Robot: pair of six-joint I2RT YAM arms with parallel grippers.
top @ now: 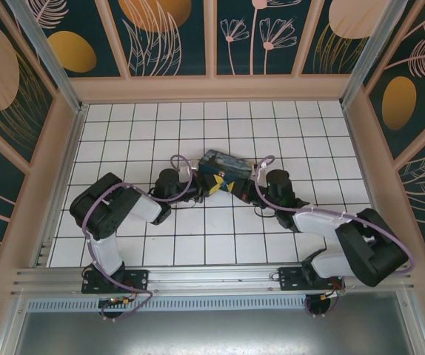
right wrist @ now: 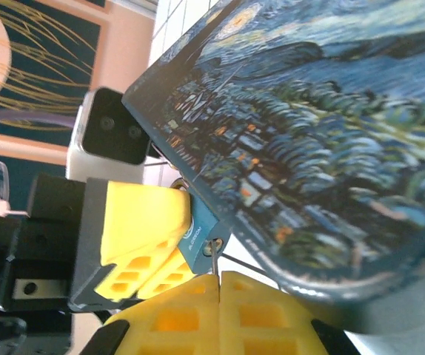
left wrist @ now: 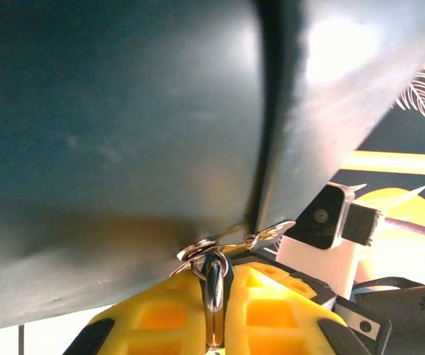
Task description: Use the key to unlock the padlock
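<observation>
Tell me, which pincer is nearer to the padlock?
Left. The left pincer clamps the padlock itself; the right pincer is just short of it, holding the key up to it.

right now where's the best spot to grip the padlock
Grip the padlock by its flat blue body, across the broad faces, from the side away from the tin box; the left gripper seems to have it by the shackle. It hangs at the tin's corner, so this leaves free the end facing the key in the right gripper.
</observation>
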